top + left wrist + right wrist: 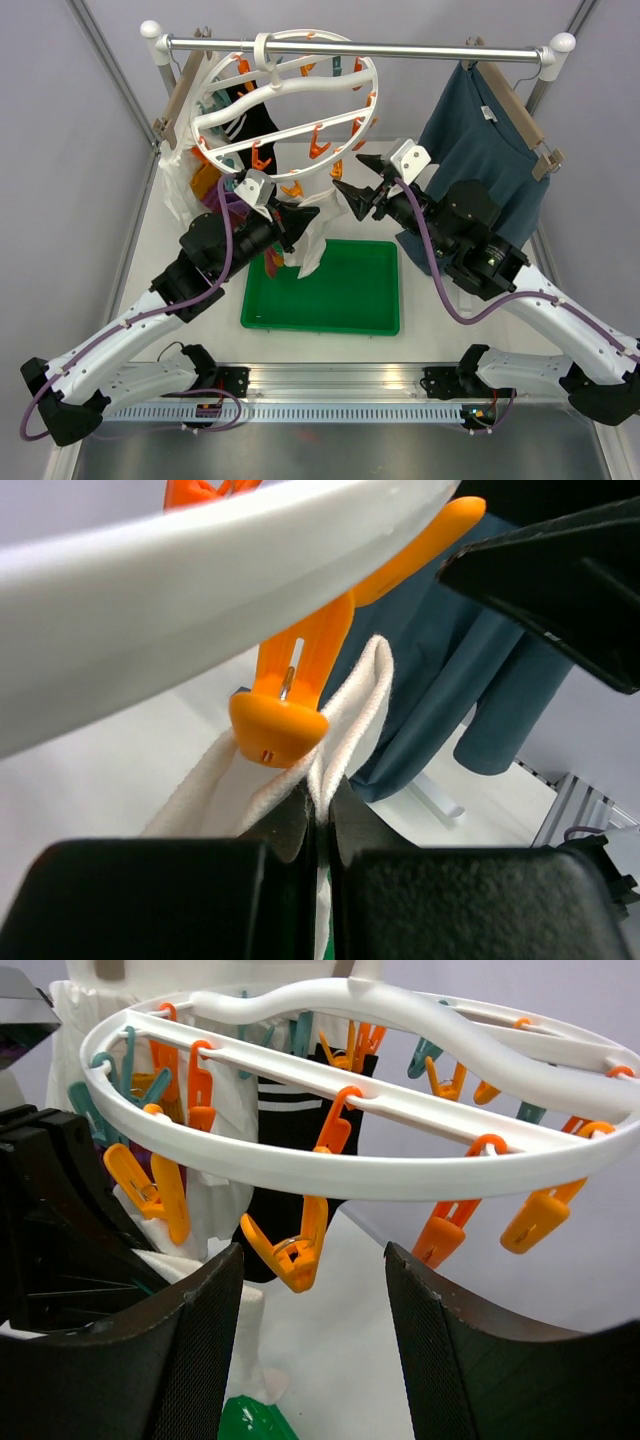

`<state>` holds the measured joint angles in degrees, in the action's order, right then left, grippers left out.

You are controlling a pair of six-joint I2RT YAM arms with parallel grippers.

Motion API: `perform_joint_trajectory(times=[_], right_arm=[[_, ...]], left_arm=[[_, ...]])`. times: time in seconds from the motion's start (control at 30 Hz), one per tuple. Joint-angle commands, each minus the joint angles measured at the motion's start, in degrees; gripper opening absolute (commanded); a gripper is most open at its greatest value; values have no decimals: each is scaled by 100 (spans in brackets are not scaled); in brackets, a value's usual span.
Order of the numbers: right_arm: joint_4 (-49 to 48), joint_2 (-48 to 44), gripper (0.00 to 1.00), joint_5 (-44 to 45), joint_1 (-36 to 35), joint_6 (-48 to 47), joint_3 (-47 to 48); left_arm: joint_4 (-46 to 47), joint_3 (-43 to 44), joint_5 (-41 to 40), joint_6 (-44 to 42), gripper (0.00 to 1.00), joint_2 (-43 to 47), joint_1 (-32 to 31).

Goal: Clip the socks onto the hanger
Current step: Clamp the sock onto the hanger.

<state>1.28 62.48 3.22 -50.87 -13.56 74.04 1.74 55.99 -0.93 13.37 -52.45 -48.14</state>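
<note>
– What's my left doing?
– Your left gripper (320,815) is pressed together on the white sock (360,695). It pinches the folded cuff just under an orange clip (285,720) of the hanger (150,590), and the clip's tip lies against the cuff. The rest of the sock dangles over the tray (380,320).
– And my right?
– Your right gripper (313,1270) is spread wide and holds nothing, just below the ring. A striped sock (290,1110) hangs clipped at the far side.

No text, label, brand, number or sign can be read in any view.
</note>
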Motion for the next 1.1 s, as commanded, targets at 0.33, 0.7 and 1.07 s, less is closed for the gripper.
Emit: perform_joint_trajectory(times=[0.33, 0.7, 1.07], right_arm=[[-154, 212, 63, -1034, 183, -68, 445], [-418, 344, 55, -1017, 192, -6, 418], [-717, 335, 41, -1043, 192, 152, 321]], left_arm=[[-86, 281, -215, -255, 2, 129, -2], [-86, 290, -180, -238, 2, 94, -2], [-103, 316, -153, -247, 2, 103, -2]])
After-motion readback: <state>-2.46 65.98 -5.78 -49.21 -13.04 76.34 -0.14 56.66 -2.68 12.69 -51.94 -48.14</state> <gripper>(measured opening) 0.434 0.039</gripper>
